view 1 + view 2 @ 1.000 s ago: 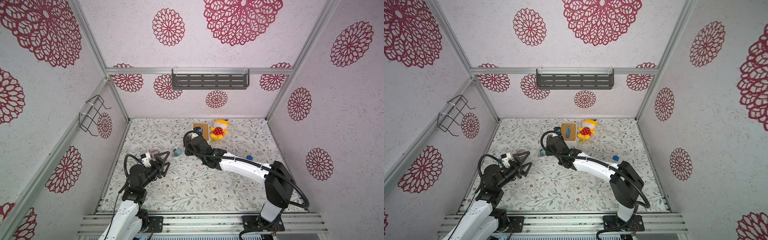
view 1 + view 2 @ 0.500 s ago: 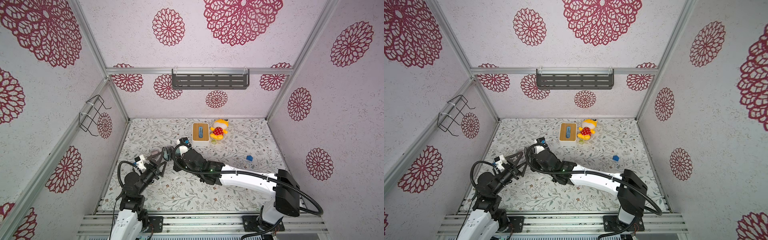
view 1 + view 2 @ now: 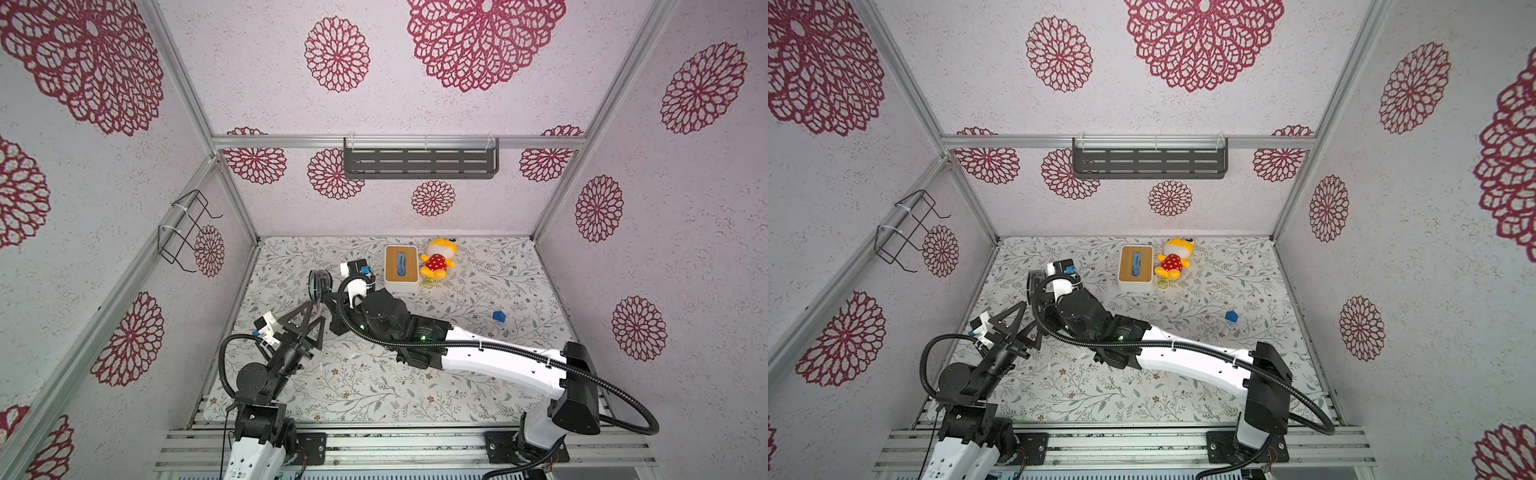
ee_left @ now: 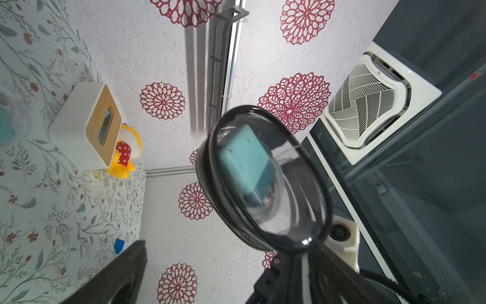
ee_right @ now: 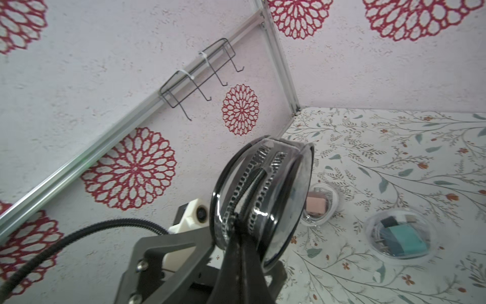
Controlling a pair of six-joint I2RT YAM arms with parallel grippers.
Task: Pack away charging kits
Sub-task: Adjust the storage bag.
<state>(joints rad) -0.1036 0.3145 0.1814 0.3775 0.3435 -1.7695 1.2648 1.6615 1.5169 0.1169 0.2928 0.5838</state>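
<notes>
Both top views: mounted high at the front, looking down and toward the back wall (image 3: 291,208). Far off, the whole surface (image 3: 374,386) and both arms in frame, coverage almost identical.
Left wrist view: close, faces past the round pouch (image 4: 263,179) to the white box (image 4: 79,126).
Right wrist view: close behind the right tool (image 5: 238,231), faces the left wall (image 5: 79,79). Shares the round pouch with the left wrist view.

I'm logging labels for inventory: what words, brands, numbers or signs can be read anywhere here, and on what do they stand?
No text here is readable.
Ceiling vent: a tiny dark mark on its rim, too small to read.
White box, zip pouch, teal adapter: no print shows.
</notes>
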